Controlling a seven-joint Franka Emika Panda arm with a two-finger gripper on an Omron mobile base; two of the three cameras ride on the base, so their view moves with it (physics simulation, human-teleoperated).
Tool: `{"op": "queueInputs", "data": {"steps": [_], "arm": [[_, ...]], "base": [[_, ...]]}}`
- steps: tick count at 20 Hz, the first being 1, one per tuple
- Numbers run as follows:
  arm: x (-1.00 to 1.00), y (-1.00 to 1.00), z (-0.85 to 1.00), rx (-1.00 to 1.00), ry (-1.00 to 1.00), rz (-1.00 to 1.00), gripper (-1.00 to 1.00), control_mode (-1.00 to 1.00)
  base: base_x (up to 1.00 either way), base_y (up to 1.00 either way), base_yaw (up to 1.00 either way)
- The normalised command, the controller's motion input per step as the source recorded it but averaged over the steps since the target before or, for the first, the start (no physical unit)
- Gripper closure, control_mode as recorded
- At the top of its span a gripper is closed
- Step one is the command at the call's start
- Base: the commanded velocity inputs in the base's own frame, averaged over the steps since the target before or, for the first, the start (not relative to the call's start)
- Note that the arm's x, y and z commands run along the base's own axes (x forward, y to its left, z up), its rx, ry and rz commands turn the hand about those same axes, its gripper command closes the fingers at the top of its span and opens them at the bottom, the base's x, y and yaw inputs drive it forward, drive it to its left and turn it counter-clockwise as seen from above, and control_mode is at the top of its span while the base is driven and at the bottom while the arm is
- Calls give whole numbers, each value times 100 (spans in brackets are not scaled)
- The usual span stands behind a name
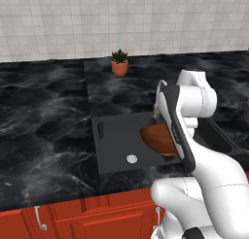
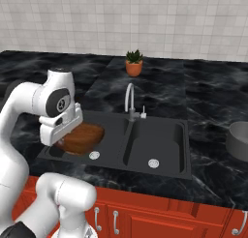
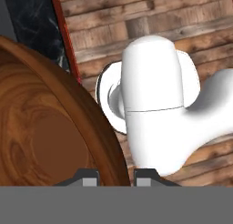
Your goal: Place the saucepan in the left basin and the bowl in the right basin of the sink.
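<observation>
The reddish-brown wooden bowl hangs tilted over the left basin of the black sink. My gripper is shut on the bowl's rim, one finger on each side of it. In the left base view the bowl shows just behind my forearm, above the left basin. The right basin holds nothing. The grey saucepan stands on the counter right of the sink, cut off by the picture's edge.
A silver gooseneck faucet rises behind the divider. A small terracotta plant pot stands at the back of the black marble counter. Red cabinet fronts run below the counter's edge.
</observation>
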Motion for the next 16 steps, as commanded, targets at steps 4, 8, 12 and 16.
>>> {"op": "queueInputs", "data": {"steps": [4, 8, 12, 16], "arm": [[-18, -40, 6, 0, 11, -6, 100, -100], [-17, -40, 5, 0, 7, -4, 100, -100], [-13, -43, 7, 0, 0, -1, 100, -100], [-14, -50, 6, 0, 0, 0, 100, -100]], "base": [[0, 0, 0], [0, 0, 0], [0, 0, 0], [0, 0, 0]]}}
